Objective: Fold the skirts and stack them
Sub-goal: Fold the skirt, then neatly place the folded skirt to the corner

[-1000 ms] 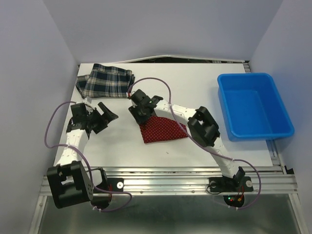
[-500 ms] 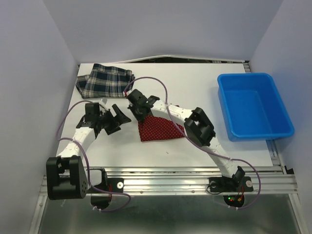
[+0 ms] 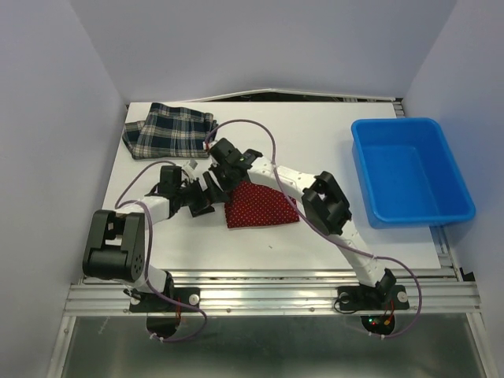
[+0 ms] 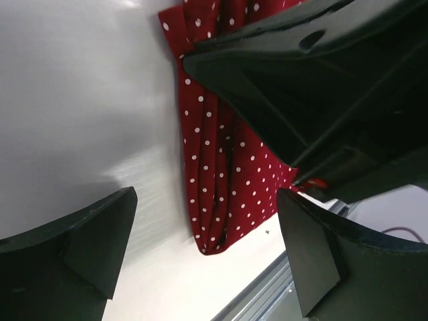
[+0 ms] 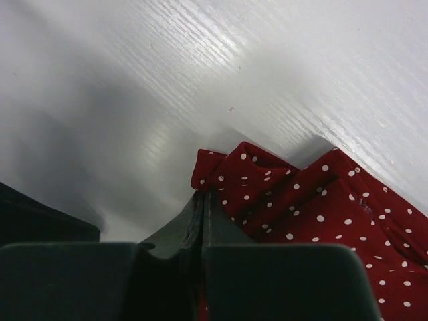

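Table (image 3: 315, 142): both skirts on it, well apart.
Bin (image 3: 394, 124): at right.
Plaid skirt (image 3: 169, 130): far-left corner.
Red skirt (image 3: 264, 206): mid-table, not yet stacked.
Right gripper (image 5: 202, 200): clamped on red skirt's corner.
Left gripper (image 4: 207, 254): jaws apart, just beside same edge.
Risk: thin corner pinch may be lost on lifting and fold undone; crowded grippers may be knocked together.

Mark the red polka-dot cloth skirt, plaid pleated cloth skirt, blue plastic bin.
red polka-dot cloth skirt (image 3: 264, 209): top view, cloth middle.
plaid pleated cloth skirt (image 3: 167, 130): top view, pile centre.
blue plastic bin (image 3: 409, 169): top view, bare floor.
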{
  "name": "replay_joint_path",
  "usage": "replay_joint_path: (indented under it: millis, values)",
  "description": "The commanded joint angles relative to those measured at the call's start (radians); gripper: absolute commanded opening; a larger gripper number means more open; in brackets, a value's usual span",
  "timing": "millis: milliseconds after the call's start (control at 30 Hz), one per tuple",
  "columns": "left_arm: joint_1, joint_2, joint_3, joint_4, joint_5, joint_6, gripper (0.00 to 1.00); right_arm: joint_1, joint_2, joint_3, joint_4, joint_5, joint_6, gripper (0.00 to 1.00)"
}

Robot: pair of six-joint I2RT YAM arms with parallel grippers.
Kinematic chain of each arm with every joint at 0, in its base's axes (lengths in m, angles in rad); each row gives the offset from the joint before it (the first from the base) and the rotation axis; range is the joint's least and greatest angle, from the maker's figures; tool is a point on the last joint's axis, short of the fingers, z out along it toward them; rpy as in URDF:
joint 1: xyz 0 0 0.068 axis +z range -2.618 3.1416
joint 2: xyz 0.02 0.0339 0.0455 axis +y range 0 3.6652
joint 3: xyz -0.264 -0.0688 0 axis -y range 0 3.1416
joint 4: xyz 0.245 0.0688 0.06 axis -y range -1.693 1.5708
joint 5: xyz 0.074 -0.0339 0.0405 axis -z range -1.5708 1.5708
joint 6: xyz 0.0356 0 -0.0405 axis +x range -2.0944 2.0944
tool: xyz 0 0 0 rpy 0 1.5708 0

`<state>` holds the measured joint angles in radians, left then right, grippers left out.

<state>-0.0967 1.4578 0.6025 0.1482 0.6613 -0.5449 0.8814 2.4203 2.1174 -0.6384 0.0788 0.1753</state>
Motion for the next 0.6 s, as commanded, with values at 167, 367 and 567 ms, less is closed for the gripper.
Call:
replay_joint_path:
  millis: [167, 367, 567]
  values:
    - [-0.074, 0.056, 0.019, 0.18, -0.042, -0.056, 0.97, -0.021, -0.112, 0.059, 0.006, -0.036, 0.021, 0.01]
    - [-0.104, 0.15, 0.039, 0.277, -0.038, -0.076, 0.92, -0.03, -0.138, 0.041, 0.003, -0.047, 0.029, 0.01]
    - [-0.132, 0.231, 0.075, 0.364, -0.034, -0.096, 0.84, -0.05, -0.159, 0.05, 0.003, -0.059, 0.036, 0.01]
